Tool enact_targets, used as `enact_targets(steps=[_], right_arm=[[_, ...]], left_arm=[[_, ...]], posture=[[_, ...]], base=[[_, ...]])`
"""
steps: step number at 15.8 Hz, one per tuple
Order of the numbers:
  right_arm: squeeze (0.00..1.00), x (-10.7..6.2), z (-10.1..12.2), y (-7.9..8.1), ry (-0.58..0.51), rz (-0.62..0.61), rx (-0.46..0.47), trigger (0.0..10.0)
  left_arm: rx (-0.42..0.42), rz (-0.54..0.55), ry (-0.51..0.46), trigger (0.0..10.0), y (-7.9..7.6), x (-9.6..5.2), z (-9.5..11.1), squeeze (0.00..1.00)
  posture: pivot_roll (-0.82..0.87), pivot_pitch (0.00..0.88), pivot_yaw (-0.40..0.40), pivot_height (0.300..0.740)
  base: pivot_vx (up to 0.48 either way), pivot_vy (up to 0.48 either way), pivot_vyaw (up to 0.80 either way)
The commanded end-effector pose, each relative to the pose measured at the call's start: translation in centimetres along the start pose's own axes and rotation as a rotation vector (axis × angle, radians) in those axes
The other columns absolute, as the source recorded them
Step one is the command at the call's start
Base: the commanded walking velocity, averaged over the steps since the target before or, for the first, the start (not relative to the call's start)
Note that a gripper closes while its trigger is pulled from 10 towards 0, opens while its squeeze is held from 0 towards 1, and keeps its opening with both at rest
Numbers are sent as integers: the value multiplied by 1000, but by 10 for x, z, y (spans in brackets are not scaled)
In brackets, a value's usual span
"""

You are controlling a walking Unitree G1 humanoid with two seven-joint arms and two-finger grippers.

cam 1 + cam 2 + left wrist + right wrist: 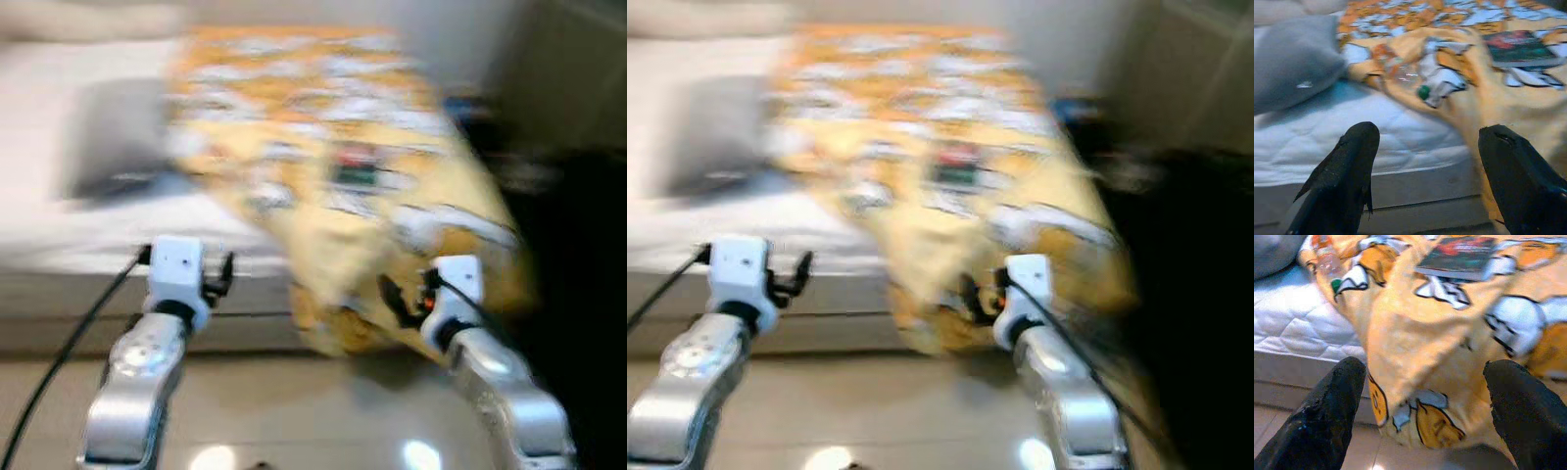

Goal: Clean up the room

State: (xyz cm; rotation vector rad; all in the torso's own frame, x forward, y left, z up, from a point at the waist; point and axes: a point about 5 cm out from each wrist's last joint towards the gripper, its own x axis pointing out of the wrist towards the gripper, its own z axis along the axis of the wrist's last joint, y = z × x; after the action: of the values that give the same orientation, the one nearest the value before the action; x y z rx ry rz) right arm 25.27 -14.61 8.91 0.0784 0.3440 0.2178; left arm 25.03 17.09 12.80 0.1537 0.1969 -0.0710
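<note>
Grippers held before a cluttered bed.
Both the left gripper (1422, 181) and right gripper (1425, 416) are spread wide, empty; the book (1459, 257) is seen well beyond, on the yellow blanket (1415, 347).

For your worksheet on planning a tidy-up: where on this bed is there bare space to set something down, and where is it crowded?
Free: the white mattress strip between the grey pillow and the yellow blanket, running to the bed's near edge. Crowded: the blanket, rumpled and hanging over that edge, carries a book and a plastic bottle.

Bedroom: mattress (1352, 142), blanket (1449, 362), pillow (1293, 58)
</note>
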Motion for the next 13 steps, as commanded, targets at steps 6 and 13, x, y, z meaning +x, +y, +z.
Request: enact_targets(steps=[6, 13], right_arm=[[0, 1, 3, 4, -17, 15, -73, 10000], [0, 3, 4, 2, -26, 0, -84, 10000]], left_arm=[[7, 45, 1, 10000, 9, -3, -3, 0], [7, 46, 7, 10000, 10, -2, -7, 0]], posture=[[-71, 0, 28, 740], [-65, 0, 28, 740]], base=[[354, 0, 400], [361, 0, 0]])
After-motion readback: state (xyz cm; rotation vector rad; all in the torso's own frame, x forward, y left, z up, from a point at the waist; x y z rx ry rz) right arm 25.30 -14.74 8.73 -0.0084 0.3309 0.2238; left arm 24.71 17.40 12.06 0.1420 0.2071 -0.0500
